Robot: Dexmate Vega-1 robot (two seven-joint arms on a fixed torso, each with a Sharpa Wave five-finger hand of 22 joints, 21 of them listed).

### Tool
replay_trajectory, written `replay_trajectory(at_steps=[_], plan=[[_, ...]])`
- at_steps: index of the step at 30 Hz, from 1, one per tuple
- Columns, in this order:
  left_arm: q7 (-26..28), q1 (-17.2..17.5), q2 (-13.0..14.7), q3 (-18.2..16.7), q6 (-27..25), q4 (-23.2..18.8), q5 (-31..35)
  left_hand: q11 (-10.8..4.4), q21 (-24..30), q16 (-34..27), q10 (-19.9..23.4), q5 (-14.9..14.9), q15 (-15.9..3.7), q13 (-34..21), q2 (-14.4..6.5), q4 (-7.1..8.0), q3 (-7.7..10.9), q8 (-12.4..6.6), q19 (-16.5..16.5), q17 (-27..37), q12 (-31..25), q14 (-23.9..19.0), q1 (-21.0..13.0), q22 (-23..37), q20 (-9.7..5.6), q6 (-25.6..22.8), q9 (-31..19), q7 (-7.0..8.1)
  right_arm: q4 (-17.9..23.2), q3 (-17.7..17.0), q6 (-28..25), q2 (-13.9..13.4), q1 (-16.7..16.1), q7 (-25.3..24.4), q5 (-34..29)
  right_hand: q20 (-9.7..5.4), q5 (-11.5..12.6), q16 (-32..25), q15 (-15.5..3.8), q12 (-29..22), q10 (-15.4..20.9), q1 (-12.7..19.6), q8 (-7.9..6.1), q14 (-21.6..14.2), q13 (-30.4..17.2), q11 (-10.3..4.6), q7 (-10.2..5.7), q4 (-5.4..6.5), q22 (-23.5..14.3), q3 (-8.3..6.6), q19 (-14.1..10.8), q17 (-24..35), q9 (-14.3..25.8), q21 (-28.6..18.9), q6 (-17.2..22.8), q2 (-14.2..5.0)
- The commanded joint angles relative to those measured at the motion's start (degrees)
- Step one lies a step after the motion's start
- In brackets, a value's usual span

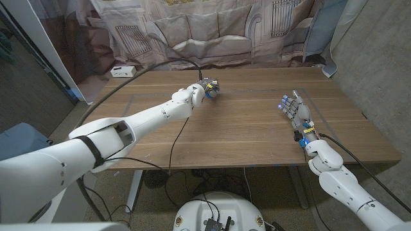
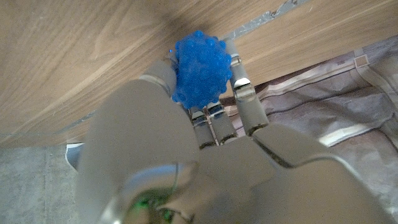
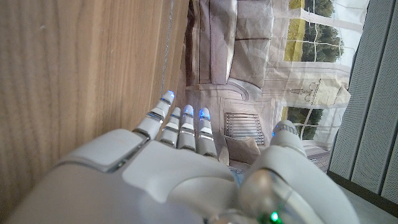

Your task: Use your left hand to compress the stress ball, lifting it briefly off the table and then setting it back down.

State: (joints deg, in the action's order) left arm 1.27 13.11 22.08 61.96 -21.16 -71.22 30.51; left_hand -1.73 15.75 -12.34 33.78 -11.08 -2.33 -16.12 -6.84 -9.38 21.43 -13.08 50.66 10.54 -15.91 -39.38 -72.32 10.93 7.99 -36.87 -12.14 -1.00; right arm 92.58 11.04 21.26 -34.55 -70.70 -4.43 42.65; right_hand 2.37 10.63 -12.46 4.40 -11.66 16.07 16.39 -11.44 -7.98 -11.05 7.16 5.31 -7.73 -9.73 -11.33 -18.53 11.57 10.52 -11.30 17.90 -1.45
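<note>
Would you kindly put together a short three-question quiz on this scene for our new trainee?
1. True or false: the left hand holds the blue stress ball.
2. Multiple choice: the right hand is A) gripping the ball, B) holding nothing with fingers extended, C) pressing a white box.
3. Fill in: the white power strip lies near the table's far ____ corner, by the robot's own sides.

Key: 1 true; 2 B; 3 left.
</note>
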Motion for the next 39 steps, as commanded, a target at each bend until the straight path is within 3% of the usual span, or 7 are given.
replay_trajectory(at_steps=[1,16,22,28,33,37,39], plan=[[2.3,3.7,3.7,-4.1,-1.1,-8.6,0.8,0.09,-0.3,0.3,0.3,-0.1,-0.11,-0.1,0.2,0.46,-0.04,-0.24,-0.5,0.3,-0.1,0.2,0.8,0.1,-0.04,-0.5,-0.1,-0.05,-0.6,0.1,0.1,0.2,0.3,0.4,0.0,-0.01,-0.2,0.4,0.05,0.1,0.5,0.5,0.13,-0.5,-0.1,0.08,0.17,-0.03,-0.2,0.29,-0.3,0.3,0.3,0.0,0.4,-0.29],[-1.8,3.0,4.4,-3.7,-2.8,-10.1,3.8,-0.03,-0.6,0.7,0.0,-0.3,0.08,-0.4,0.3,-0.32,0.67,0.06,-1.4,0.2,0.1,0.7,-0.3,0.0,0.07,-0.2,-0.1,0.00,-0.4,0.2,-0.2,0.3,0.5,0.0,0.1,0.04,-0.2,0.4,0.01,0.1,0.6,0.6,0.16,-0.5,-0.1,0.18,0.12,-0.01,-0.2,0.30,-0.4,0.3,0.3,0.0,0.4,-0.36],[-2.6,2.8,4.4,-3.6,-3.3,-10.7,5.2,-0.18,-0.8,0.9,0.7,-0.9,-0.15,-0.8,-0.7,-1.30,2.73,-0.08,-2.1,0.5,0.0,1.2,-3.9,0.1,0.17,-1.1,-0.2,0.32,-0.6,0.3,0.3,0.4,0.3,0.0,-0.3,0.03,-0.3,0.4,0.03,0.1,0.6,0.6,0.16,-0.5,-0.1,0.11,0.17,-0.01,-0.2,0.31,-0.4,0.3,0.3,0.0,0.4,-0.36],[-2.8,2.7,4.0,-3.8,-3.1,-10.3,5.5,-1.57,0.5,0.2,3.6,-1.4,-1.23,-1.2,-0.7,-1.41,4.96,-1.21,0.3,0.7,-0.9,-1.0,-8.4,0.3,-1.69,-5.3,-0.3,1.42,-0.6,0.2,0.5,0.7,0.2,-0.2,0.0,0.04,-0.3,0.4,0.06,0.1,0.6,0.6,0.16,-0.6,-0.1,0.06,0.15,-0.01,-0.2,0.32,-0.4,0.3,0.3,0.0,0.4,-0.38],[-2.8,2.9,3.7,-4.2,-3.1,-10.2,5.4,-2.24,2.4,-0.4,6.3,-1.7,-2.18,-1.5,-0.4,-1.04,6.11,-2.79,3.4,1.0,-1.7,-3.5,-10.5,0.5,-3.74,-10.4,-0.7,0.77,-0.7,0.3,0.5,0.6,0.3,0.0,-0.2,0.07,-0.3,0.4,0.03,0.1,0.6,0.6,0.15,-0.6,-0.1,0.18,0.13,-0.01,-0.2,0.33,-0.4,0.3,0.3,0.0,0.4,-0.39],[-3.1,3.0,3.5,-4.5,-2.7,-9.9,4.7,-1.73,4.5,-1.3,8.8,-2.0,-3.42,-1.8,-0.3,-1.30,7.27,-4.36,6.5,1.4,-2.4,-7.0,-12.8,0.7,-6.25,-14.4,-1.9,-0.17,-0.6,0.3,0.6,0.6,0.3,-0.1,-0.3,0.07,-0.3,0.4,0.02,0.1,0.6,0.6,0.16,-0.5,-0.1,0.02,0.15,-0.01,-0.2,0.34,-0.4,0.3,0.3,0.0,0.4,-0.40],[-3.2,2.9,3.4,-4.4,-2.5,-9.7,4.6,-1.60,4.9,-1.6,10.1,-2.2,-3.59,-2.0,-0.2,-1.37,7.79,-5.43,6.5,1.5,-2.8,-8.4,-14.0,0.7,-7.11,-16.6,-2.6,-0.19,-0.4,0.2,0.4,0.7,0.2,-0.2,0.0,0.08,-0.3,0.4,0.06,0.1,0.6,0.6,0.18,-0.5,-0.1,0.03,0.14,-0.01,-0.2,0.34,-0.4,0.3,0.3,0.0,0.4,-0.39]])
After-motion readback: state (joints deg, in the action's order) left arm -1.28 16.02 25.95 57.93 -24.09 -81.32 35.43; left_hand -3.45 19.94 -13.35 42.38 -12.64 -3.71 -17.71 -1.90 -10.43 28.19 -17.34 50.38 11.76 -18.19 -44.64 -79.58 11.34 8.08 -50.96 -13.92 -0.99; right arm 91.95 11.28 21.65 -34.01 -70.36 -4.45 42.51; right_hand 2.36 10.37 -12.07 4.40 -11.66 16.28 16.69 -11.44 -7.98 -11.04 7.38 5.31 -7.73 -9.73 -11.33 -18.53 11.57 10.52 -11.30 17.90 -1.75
